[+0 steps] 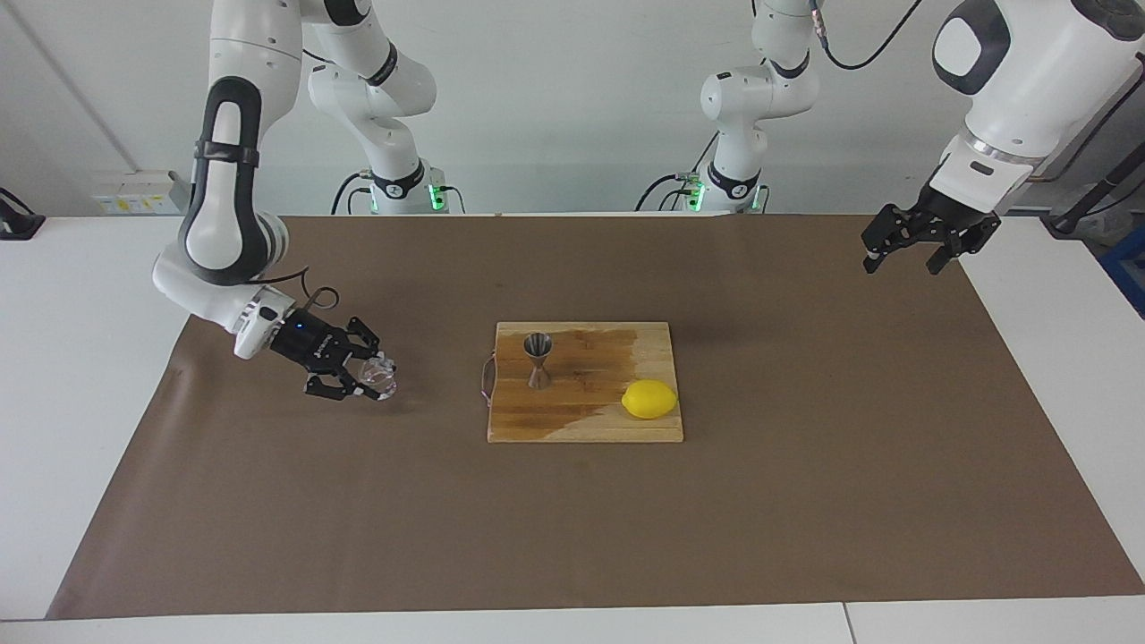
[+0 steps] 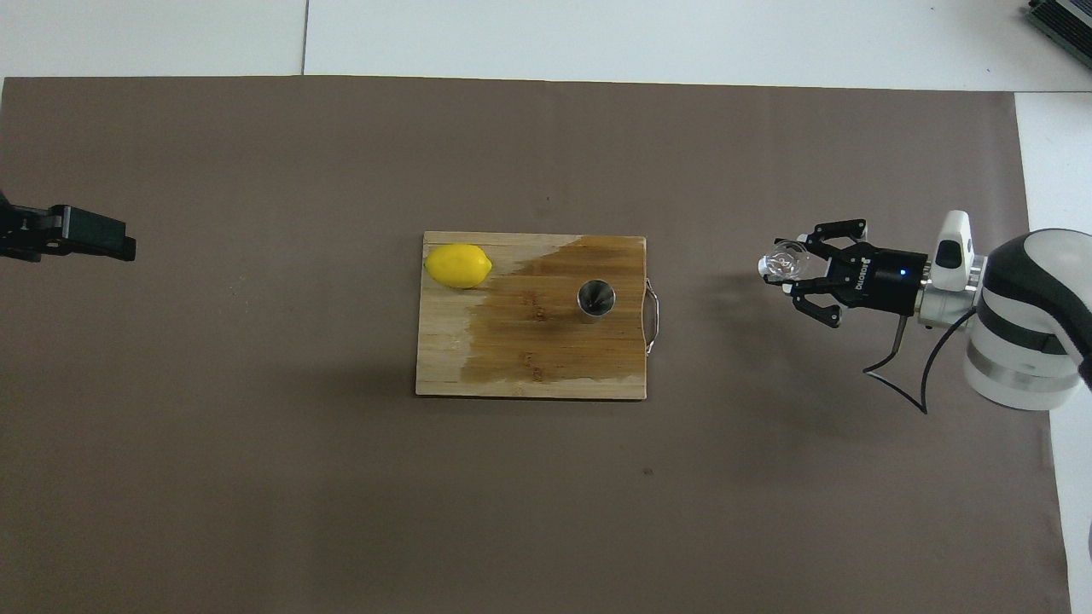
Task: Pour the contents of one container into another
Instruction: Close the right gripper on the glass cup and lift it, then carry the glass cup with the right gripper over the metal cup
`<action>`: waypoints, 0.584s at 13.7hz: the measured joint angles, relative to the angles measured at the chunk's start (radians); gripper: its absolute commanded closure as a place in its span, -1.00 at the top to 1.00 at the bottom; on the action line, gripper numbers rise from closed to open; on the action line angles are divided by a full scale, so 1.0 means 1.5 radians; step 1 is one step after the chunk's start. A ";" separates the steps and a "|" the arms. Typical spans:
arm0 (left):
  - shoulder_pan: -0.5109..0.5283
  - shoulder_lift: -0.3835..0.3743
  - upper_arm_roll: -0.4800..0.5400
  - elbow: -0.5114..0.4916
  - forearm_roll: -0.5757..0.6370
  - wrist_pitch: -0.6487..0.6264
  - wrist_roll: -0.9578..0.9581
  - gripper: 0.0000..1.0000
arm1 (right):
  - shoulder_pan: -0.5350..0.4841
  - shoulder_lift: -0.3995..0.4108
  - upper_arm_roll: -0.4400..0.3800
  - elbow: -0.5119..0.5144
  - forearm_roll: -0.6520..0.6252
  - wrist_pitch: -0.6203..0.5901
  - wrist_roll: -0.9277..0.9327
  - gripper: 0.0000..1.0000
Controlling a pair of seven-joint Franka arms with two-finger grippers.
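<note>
Glass point(image 1: 379, 377), small and clear, gripped in the right gripper point(image 1: 364, 380) just above the brown mat point(image 1: 805, 465), toward the right arm's end of the table from the board point(image 1: 586, 420). Landmark: a wooden board at the middle of the mat, its handle point(image 1: 487, 380) pointing toward the right arm's end and a dark wet patch across much of its top. Mat covers most of a white table point(image 1: 72, 358); a pale wall stands at the robots' end, with both arm bases before it. Jigger point(image 1: 538, 360), steel, upright on the board near the handle. Lemon point(image 1: 649, 399) on the board's corner farther from the robots, toward the left arm's end. Right gripper: fingers closed on the glass, arm reaching low from its base. Left gripper point(image 1: 911, 250): raised over the mat's edge, well away from the board at the left arm's end; fingers spread wide and holding nothing; this arm waits.
</note>
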 measured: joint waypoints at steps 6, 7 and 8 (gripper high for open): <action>-0.028 0.000 -0.013 -0.005 0.000 -0.013 -0.008 1.00 | 0.006 -0.053 0.146 0.014 -0.005 0.117 0.172 -0.57; -0.038 0.000 -0.014 -0.006 0.000 -0.015 -0.019 1.00 | 0.007 -0.053 0.160 0.014 -0.010 0.127 0.182 -0.57; -0.044 0.000 -0.014 -0.006 0.000 -0.016 -0.029 1.00 | 0.007 -0.053 0.166 0.014 -0.024 0.130 0.190 -0.57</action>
